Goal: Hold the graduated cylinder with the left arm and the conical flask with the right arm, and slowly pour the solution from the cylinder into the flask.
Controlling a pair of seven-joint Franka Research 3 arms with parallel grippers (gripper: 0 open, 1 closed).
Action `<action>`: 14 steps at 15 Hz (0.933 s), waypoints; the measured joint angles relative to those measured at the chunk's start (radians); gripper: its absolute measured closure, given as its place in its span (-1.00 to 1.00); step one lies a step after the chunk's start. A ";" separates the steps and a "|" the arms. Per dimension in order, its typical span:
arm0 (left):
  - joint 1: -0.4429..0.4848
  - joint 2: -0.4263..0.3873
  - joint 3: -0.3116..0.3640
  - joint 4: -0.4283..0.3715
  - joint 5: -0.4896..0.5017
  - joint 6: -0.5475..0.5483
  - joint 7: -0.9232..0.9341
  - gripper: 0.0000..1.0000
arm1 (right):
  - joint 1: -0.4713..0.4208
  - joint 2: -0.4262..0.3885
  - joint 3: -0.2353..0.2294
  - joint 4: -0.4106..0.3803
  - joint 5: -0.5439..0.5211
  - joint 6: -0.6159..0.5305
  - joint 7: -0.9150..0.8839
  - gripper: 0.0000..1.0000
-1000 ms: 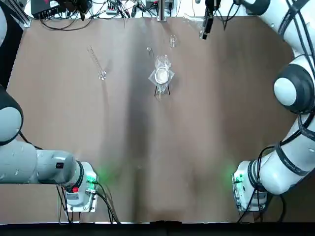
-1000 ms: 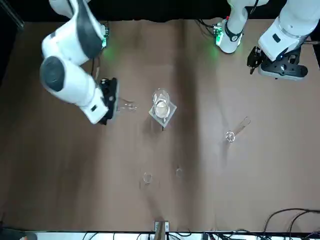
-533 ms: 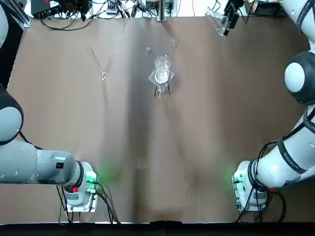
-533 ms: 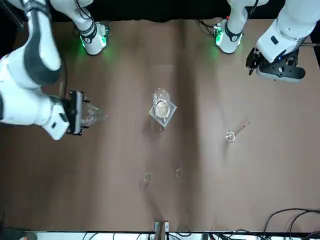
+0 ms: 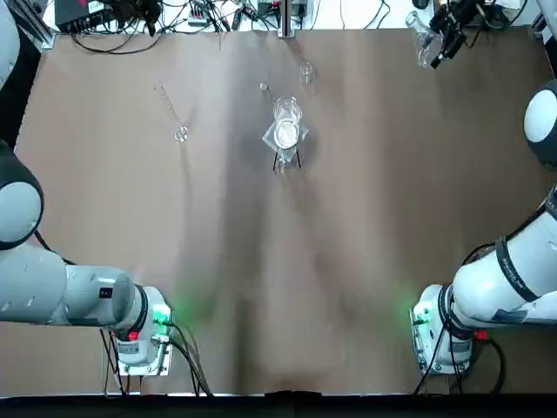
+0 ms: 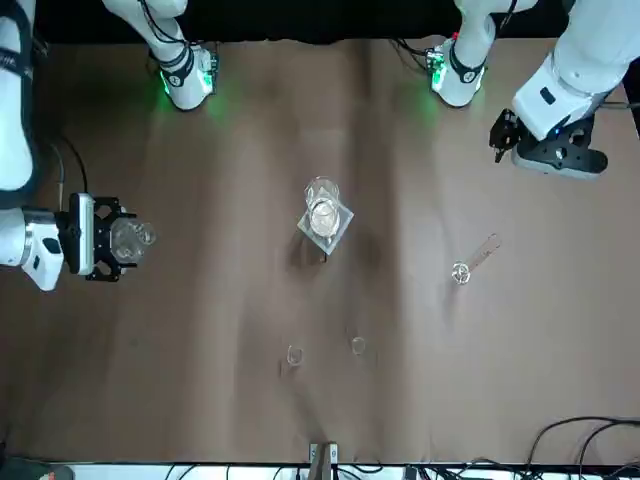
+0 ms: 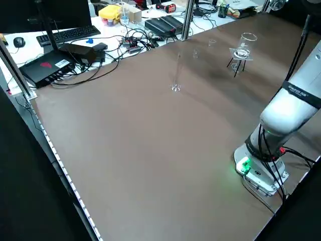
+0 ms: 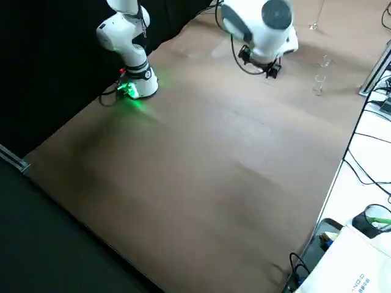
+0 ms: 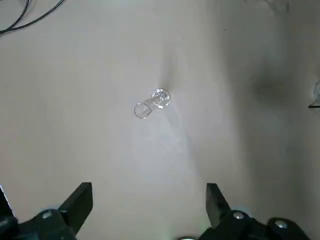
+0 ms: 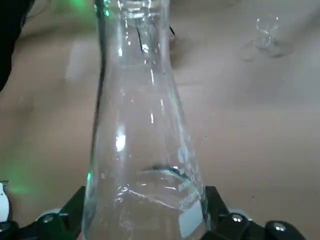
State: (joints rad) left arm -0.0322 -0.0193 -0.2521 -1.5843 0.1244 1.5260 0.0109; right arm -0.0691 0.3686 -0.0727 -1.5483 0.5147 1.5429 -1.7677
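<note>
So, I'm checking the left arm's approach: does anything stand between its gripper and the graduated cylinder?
Nothing visible does. The open left gripper hangs over the table's left side; the tripod stands beyond the graduated cylinder, toward the robot's right.

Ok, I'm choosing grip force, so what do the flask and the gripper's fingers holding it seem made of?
The conical flask looks like clear, glossy glass: see-through, with sharp highlights, though clear plastic is possible. The right gripper's fingers look like matte black plastic or coated metal, dark with little shine.

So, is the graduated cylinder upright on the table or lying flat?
Upright: in the left side view, the cylinder rises from its foot, which rests on the table.
</note>
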 joint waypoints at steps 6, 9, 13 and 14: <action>0.004 0.040 0.003 -0.001 -0.002 0.050 0.000 -1.00 | -0.137 0.130 0.000 -0.022 0.098 0.005 -0.222 -0.92; 0.005 0.043 0.005 -0.001 -0.003 0.050 0.000 -1.00 | -0.182 0.188 0.000 -0.023 0.123 0.006 -0.306 -0.92; 0.005 0.046 0.005 -0.001 -0.004 0.056 0.000 -1.00 | -0.255 0.265 0.000 -0.025 0.174 0.012 -0.449 -0.92; 0.005 0.047 0.005 -0.001 -0.004 0.060 0.000 -1.00 | -0.273 0.288 0.000 -0.028 0.194 0.011 -0.479 -0.92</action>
State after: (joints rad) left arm -0.0276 0.0281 -0.2470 -1.5854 0.1205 1.5859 0.0113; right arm -0.3417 0.6564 -0.0724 -1.5759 0.7091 1.5541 -2.2469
